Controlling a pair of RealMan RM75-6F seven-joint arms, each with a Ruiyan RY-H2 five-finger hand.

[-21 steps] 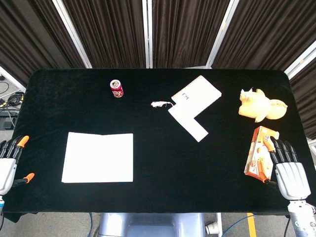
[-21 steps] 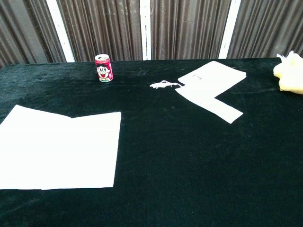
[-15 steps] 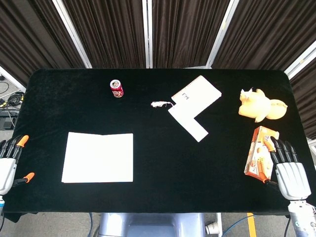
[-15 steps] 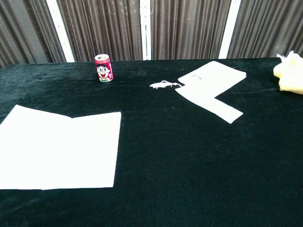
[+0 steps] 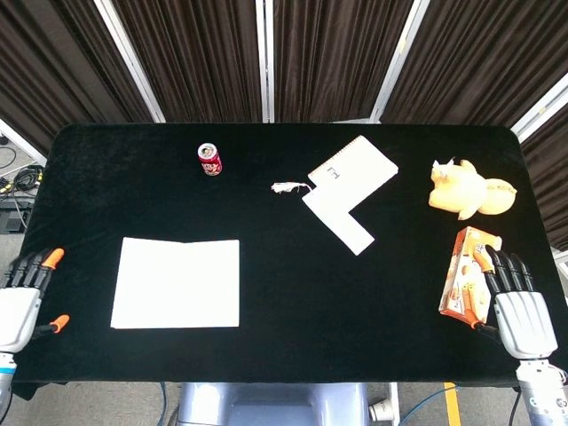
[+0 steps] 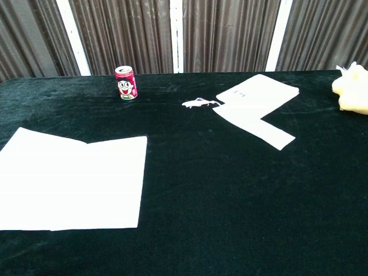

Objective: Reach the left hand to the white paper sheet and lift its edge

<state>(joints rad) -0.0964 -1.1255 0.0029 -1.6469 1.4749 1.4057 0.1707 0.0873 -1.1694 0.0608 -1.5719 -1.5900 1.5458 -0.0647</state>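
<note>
The white paper sheet lies flat on the black table's near left part, also large in the chest view as the white paper sheet. My left hand hovers at the table's left edge, well left of the sheet, fingers apart and empty. My right hand is at the near right corner, fingers spread, beside the orange box and holding nothing. Neither hand appears in the chest view.
A red can stands at the back left. A small white scrap, a notebook and a white strip lie mid-table. A yellow plush toy and an orange snack box sit at the right.
My left hand has shifted slightly right and toward the table's near side. The sheet and the right hand have not moved.
</note>
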